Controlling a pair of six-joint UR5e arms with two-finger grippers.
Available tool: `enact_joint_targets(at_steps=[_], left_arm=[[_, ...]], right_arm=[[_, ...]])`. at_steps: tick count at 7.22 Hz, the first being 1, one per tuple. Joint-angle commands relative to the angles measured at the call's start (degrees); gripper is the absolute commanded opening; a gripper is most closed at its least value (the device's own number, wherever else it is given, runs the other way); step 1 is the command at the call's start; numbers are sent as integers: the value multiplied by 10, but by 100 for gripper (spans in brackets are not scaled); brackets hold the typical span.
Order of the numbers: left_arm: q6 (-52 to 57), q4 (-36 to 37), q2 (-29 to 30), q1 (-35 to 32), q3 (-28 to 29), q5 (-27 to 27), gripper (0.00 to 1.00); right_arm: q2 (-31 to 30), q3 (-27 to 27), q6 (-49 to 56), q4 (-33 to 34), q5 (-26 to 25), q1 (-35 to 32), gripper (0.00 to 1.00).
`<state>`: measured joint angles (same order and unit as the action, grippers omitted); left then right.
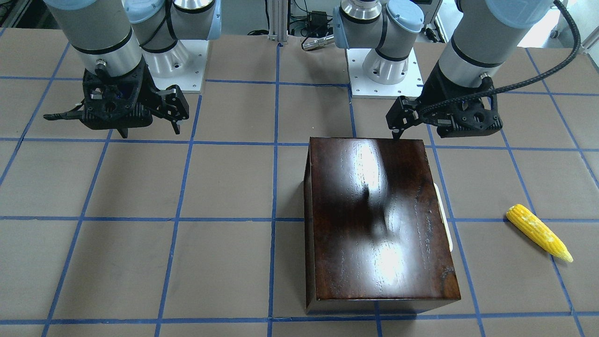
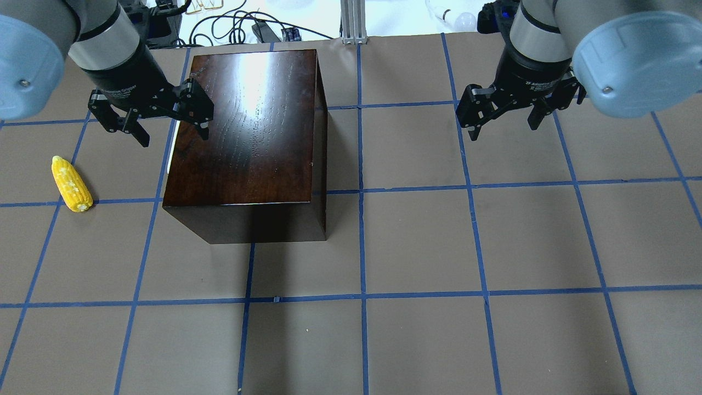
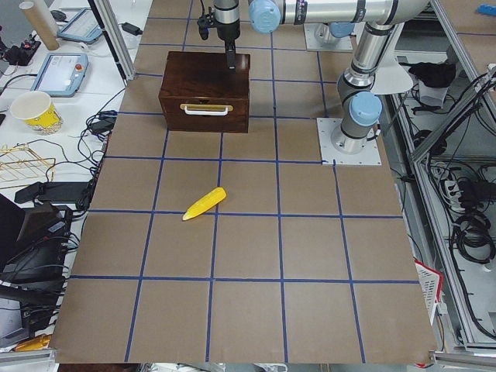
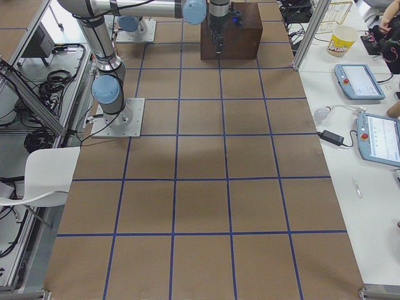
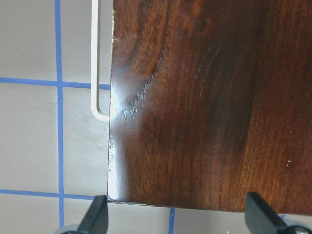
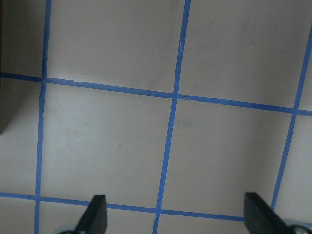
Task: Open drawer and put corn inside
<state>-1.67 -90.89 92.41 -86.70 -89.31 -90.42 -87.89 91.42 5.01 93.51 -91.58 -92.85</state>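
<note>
Two arms poised over a gridded table, both grippers empty.
The yellow bumpy corn cob (image 2: 71, 184) lies on the brown table (image 2: 417, 247) taped in blue squares, near the white-handled front of the shut drawer (image 3: 203, 121). The left gripper (image 2: 174, 138) points down, jaws wide, above that edge of the glossy dark-brown wooden box (image 2: 247, 126). The right gripper (image 2: 504, 130) hangs spread wide over the grid, well apart.

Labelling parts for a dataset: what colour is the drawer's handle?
The handle is white; the exterior left view shows it best.
</note>
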Motion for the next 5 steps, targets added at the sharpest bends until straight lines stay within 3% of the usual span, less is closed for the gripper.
enact_joint_targets(at_steps=[1, 5], left_arm=[[0, 0, 0, 2, 0, 0, 100], [11, -1, -6, 2, 2, 2, 100]], right_arm=[[0, 0, 0, 0, 0, -1, 100], [0, 0, 0, 0, 0, 1, 100]])
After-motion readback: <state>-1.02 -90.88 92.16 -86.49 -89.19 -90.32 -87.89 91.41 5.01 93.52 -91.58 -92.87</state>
